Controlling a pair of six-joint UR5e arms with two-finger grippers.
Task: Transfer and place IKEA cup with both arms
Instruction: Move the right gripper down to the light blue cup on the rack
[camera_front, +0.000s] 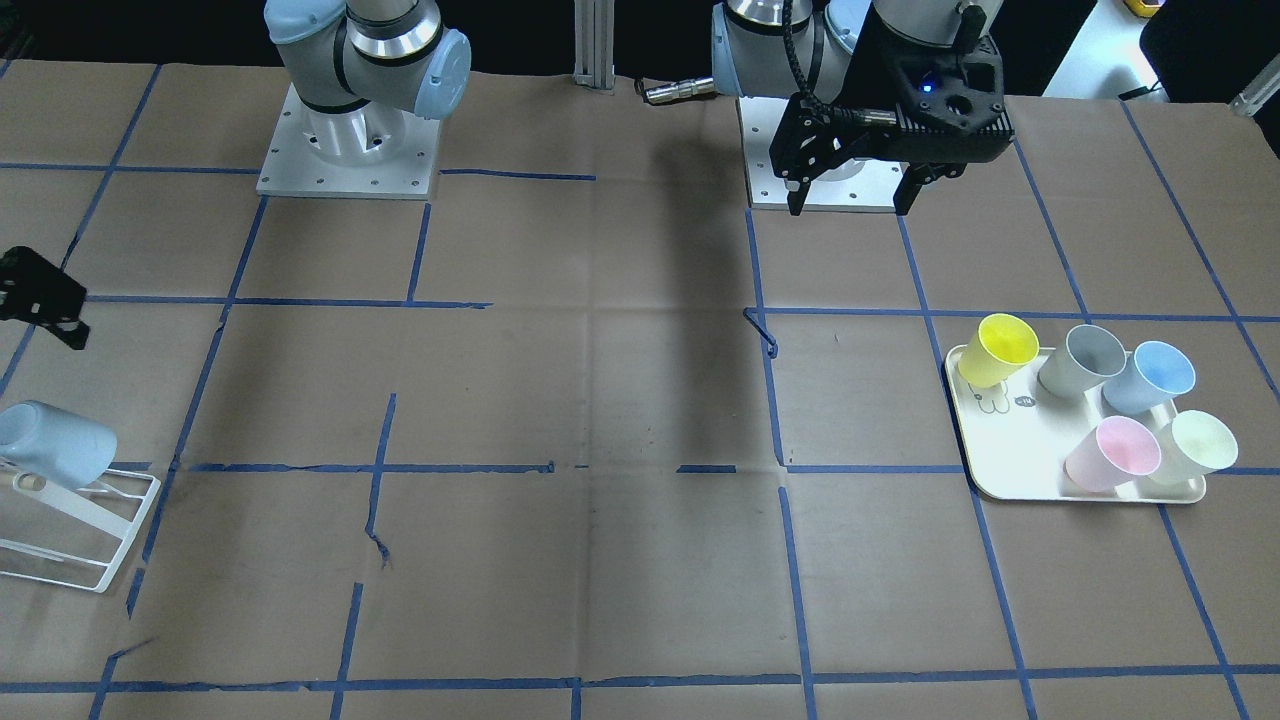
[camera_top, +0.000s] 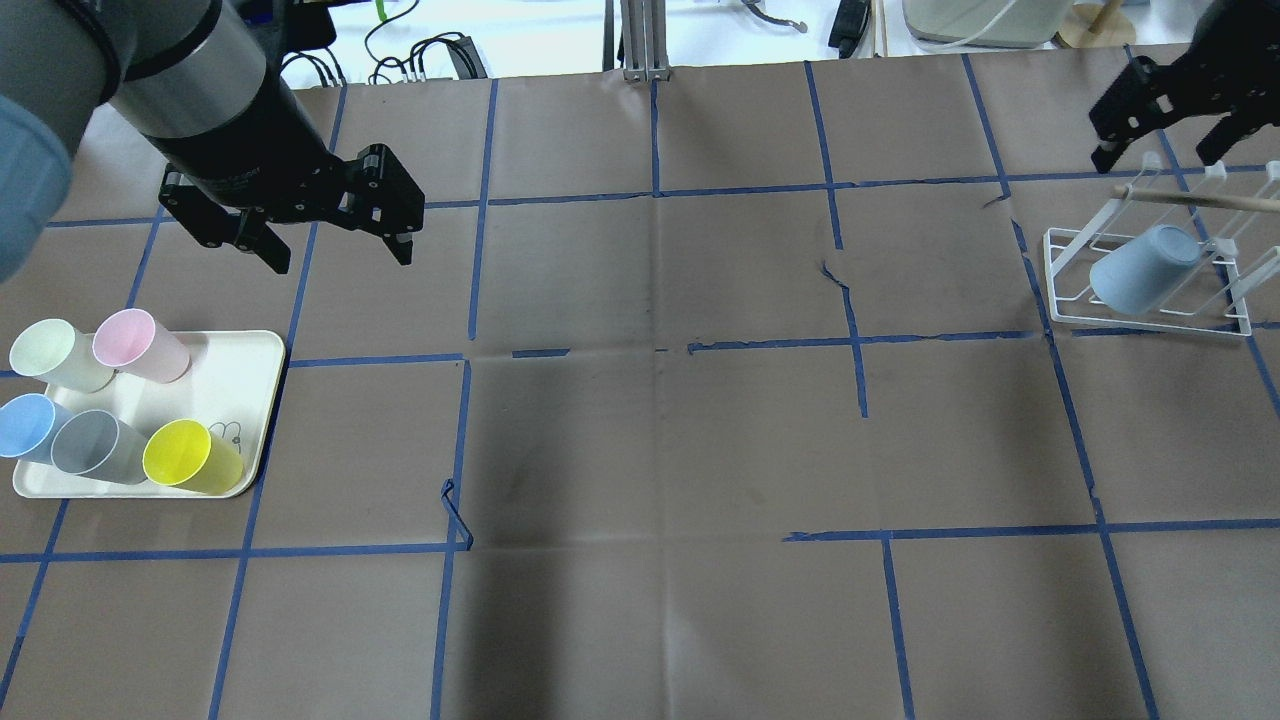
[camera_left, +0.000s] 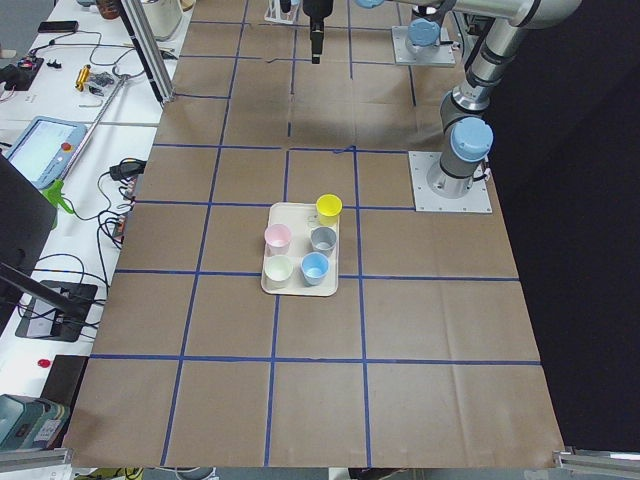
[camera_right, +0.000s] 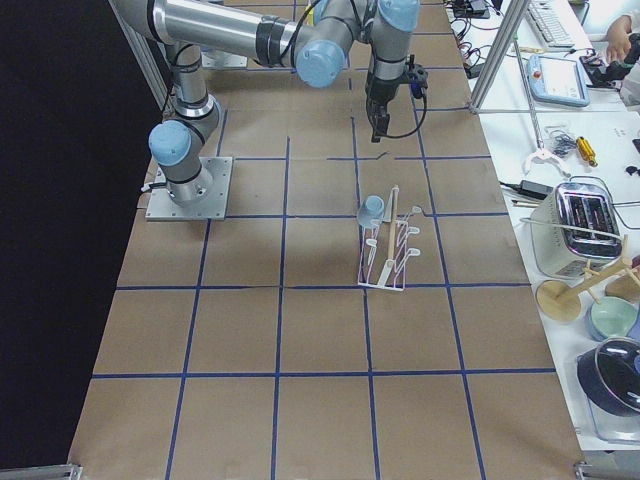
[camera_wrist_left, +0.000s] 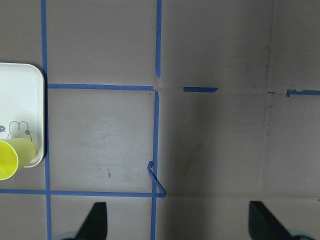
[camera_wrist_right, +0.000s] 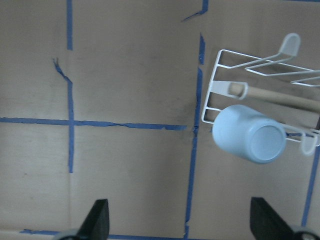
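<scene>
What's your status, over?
Left gripper, right gripper open, empty. Pale-blue tapered plastic tumbler base-up on white wire rack. Cream tray of cups away at left.

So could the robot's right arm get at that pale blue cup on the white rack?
Probably yes. The right gripper hangs open close by the rack, and the IKEA cup sits tilted on it with nothing over it; only the rack's wires crowd it.

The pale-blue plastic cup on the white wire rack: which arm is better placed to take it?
Probably the right. The open right gripper hovers near the white wire rack holding the pale-blue plastic cup; the open left gripper is across the table, near the white tray.
</scene>
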